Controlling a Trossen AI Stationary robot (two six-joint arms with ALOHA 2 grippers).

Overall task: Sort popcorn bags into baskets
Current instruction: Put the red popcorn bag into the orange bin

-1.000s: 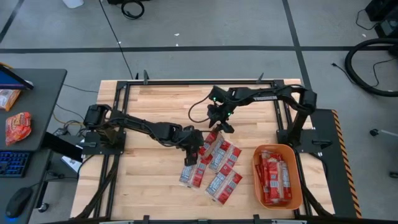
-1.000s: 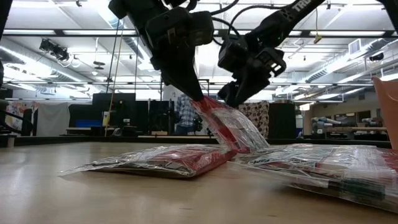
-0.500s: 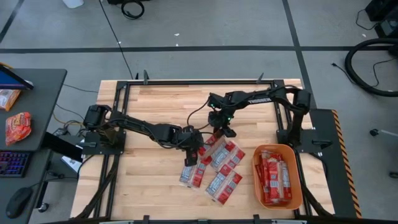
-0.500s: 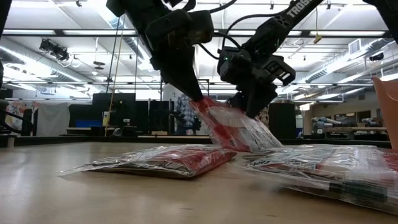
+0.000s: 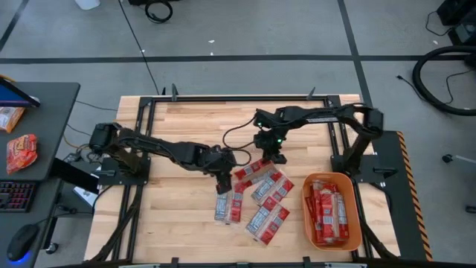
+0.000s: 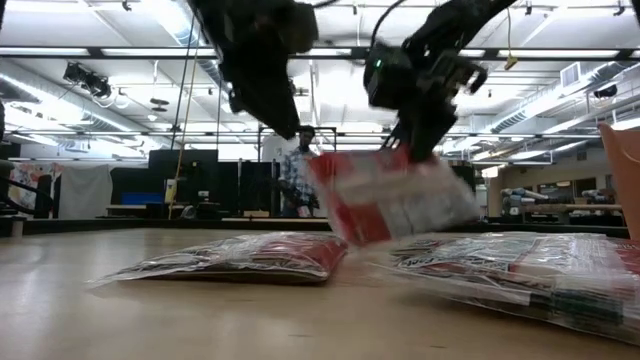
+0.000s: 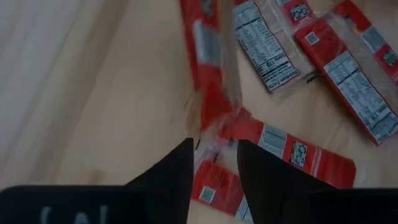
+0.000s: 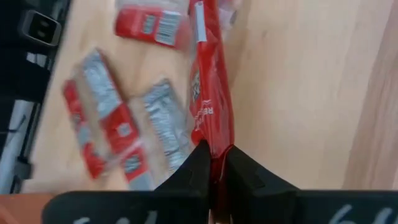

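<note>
Several flat red popcorn bags point(image 5: 256, 199) with white label panels lie on the wooden table near its middle. One more bag point(image 6: 390, 195) hangs in the air above them, and my right gripper point(image 5: 277, 157) is shut on it. My left gripper point(image 5: 222, 177) stands open just left of that bag, with nothing between its fingers point(image 7: 180, 171). The orange basket point(image 5: 306, 201) sits at the near right with several bags lying in it. My right gripper pinches the raised bag by the edge of its far right end point(image 8: 214, 152) between its two fingers. The fingers slant down from the table's far right side. The bag hangs tilted below them, its lower corner point(image 6: 350, 235) close above the bags on the table.
Loose bags point(image 6: 240, 258) spread over the near middle of the table. A side desk at the left carries a crinkled orange-red snack bag point(image 5: 21, 151) and a keyboard. Bare wood point(image 5: 193, 119) lies along the far side of the table.
My right gripper has moved sideways beside the bag that my left gripper held up, and has shut on its far end. My left gripper has opened, let go and drawn back up and leftward. The bag has swung from a steep lean to hang flatter from the right gripper.
</note>
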